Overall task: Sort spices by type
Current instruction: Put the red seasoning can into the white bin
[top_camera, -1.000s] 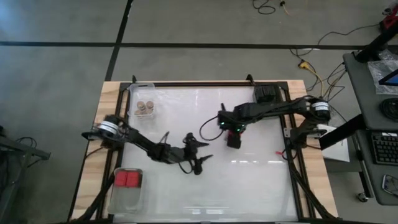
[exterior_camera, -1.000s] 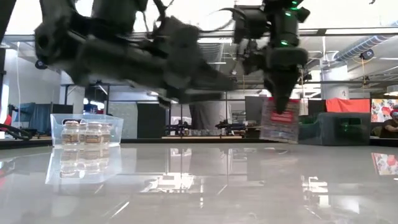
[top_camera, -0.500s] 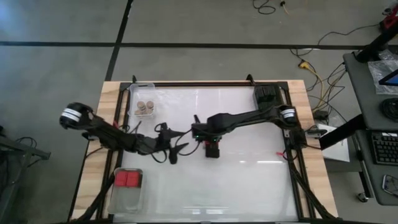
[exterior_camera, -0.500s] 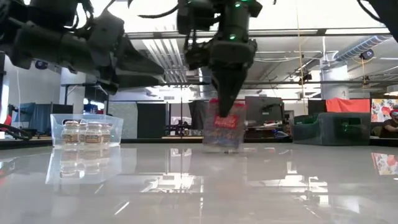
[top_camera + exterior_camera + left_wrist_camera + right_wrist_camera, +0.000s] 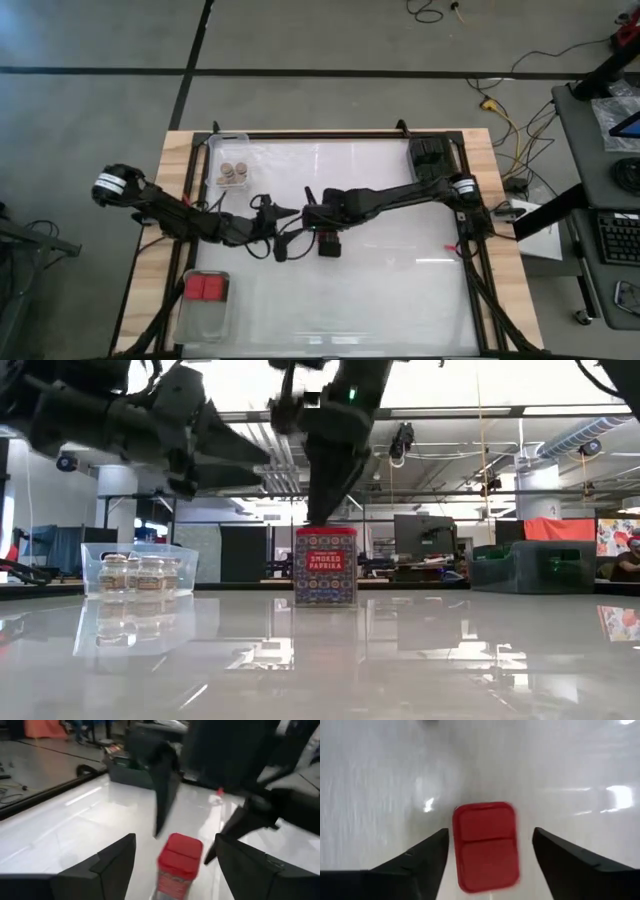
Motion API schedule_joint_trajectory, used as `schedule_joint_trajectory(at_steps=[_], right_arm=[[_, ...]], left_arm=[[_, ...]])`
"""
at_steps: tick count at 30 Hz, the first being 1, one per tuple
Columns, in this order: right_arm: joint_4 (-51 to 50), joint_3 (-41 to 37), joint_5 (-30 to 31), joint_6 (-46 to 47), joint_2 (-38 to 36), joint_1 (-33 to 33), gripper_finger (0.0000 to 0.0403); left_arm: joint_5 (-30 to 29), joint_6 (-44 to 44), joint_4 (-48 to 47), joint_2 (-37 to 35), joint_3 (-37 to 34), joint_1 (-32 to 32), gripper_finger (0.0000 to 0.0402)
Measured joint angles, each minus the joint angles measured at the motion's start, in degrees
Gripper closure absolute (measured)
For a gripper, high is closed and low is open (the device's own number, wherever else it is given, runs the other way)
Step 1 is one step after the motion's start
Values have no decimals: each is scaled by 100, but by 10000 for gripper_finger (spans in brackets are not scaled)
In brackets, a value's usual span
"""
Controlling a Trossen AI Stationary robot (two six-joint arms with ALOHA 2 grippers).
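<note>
- Paprika tin (image 5: 325, 566), red-lidded and labelled smoked paprika, now stands upright on the bench (image 5: 400, 290) near its middle; half a second ago it hung tilted in the right gripper's grasp, just off the surface.
- Right gripper (image 5: 487, 862) sits directly above the tin with its fingers (image 5: 415, 862) spread clear of the red lid on both sides, so the tin has been let go.
- Left gripper (image 5: 175, 865) hovers just at the tin's nine o'clock side in the high view, fingers (image 5: 107, 865) open and the tin framed between them but untouched; it has drawn back to the left and risen over the last second.
- Judged from this, a handover by way of the bench is under way: the left arm looks set to take the tin.
- Red-topped containers (image 5: 206, 288) already lie in the clear tray (image 5: 190, 322) at seven o'clock, the likely destination.
- Tan-topped jars (image 5: 233, 174) sit in the tray at eleven o'clock.
</note>
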Motion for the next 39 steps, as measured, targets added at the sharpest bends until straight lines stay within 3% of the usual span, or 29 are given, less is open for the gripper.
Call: schedule_joint_trajectory(at_steps=[7, 13, 26, 32, 39], right_arm=[[-287, -153, 904, 515, -400, 485, 48], [-662, -594, 1500, 1310, -959, 1002, 24], [-567, -3114, 2672, 4357, -2971, 1613, 23], [-205, -3867, 2719, 4897, -3336, 1854, 23], [-146, -4373, 2583, 5195, -3435, 1901, 23]], left_arm=[[932, 420, -2142, 28, 1214, 237, 116], [2104, 918, -3039, 149, 2010, 599, 106], [2246, 1110, -3665, 1569, 3031, 841, 105], [2298, 1432, -4633, 1939, 3686, 1099, 105], [2912, 1588, -5861, 2341, 4313, 1385, 105]])
